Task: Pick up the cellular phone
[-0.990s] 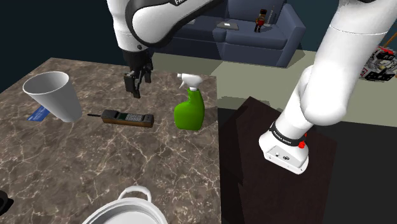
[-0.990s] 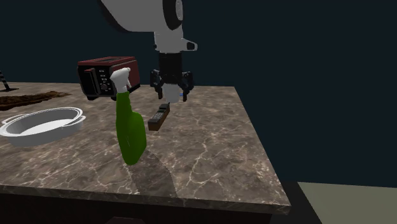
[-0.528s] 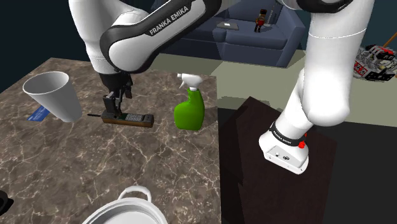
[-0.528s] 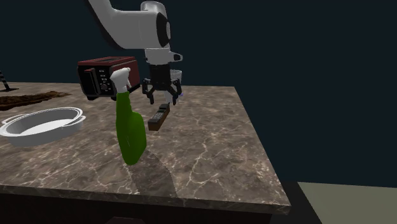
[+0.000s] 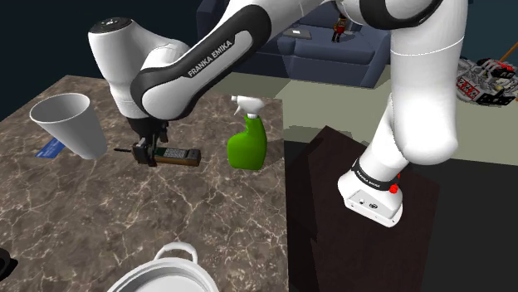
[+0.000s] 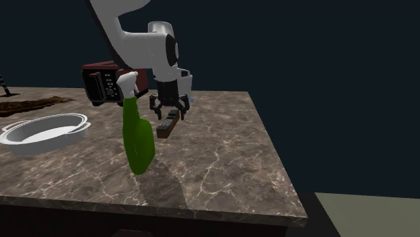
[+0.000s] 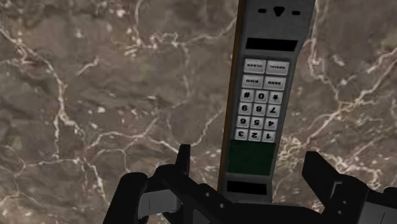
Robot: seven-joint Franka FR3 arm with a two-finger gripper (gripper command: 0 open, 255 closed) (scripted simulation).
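Shoulder view: the cellular phone [image 5: 177,155], a brown brick of a handset, lay flat on the marble counter [image 5: 100,216]. It sat between a white cup [image 5: 70,124] and a green spray bottle [image 5: 246,143]. The gripper [image 5: 148,153] hung right at the phone's cup-side end, pointing straight down.

Second exterior view: the gripper [image 6: 168,112] was spread wide, with one finger on each side of the phone's [image 6: 168,125] far end. I couldn't tell from here whether the tips had reached the counter.

Wrist view: this one told the most. The phone [image 7: 257,108] ran lengthwise away from the gripper [image 7: 249,156], keypad up, and both fingers [image 7: 183,160] were apart with nothing pinched. The handset was roughly centred, since both fingers stood about equally clear of its edges.

My take on doing the grab well:
- Keep the body in the middle of the gap.
- Drop until the pads cover the phone's side walls rather than just the top edge.
- Then close across the narrow width.

Gripping this near one end, I'd guess the long body would droop on the lift. Sliding a bit toward the keypad first would probably help.
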